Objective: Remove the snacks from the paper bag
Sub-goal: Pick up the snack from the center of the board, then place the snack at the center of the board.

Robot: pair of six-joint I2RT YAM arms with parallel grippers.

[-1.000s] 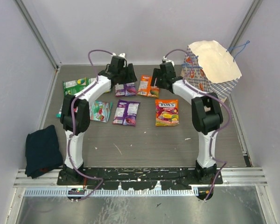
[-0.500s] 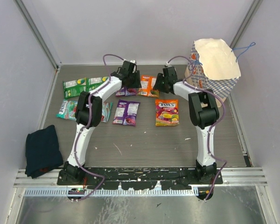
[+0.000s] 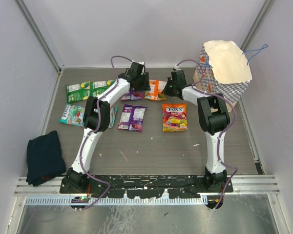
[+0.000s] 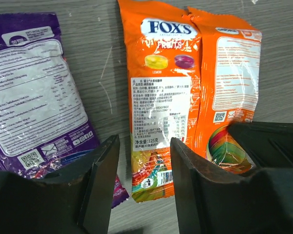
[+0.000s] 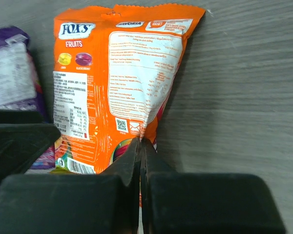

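Note:
The paper bag (image 3: 225,73) stands at the back right with its cream mouth open. Several snacks lie flat on the table left of it. An orange packet (image 3: 156,89) (image 4: 161,87) (image 5: 112,83) lies between both grippers. My right gripper (image 3: 167,91) (image 5: 140,142) is shut on a raised fold at that packet's near right edge. My left gripper (image 3: 142,87) (image 4: 142,146) is open, its jaws straddling the packet's near left corner without touching it. A purple packet (image 4: 34,92) lies just left of it.
More packets lie in the middle and left: orange-yellow (image 3: 175,117), purple (image 3: 132,117), green (image 3: 78,89) and teal (image 3: 71,113). A dark blue cloth (image 3: 45,157) sits at the near left. Grey walls close in the table at the back and both sides.
My left gripper has moved right to the orange packet. My right gripper has shut on the packet's edge. The bag shifted slightly.

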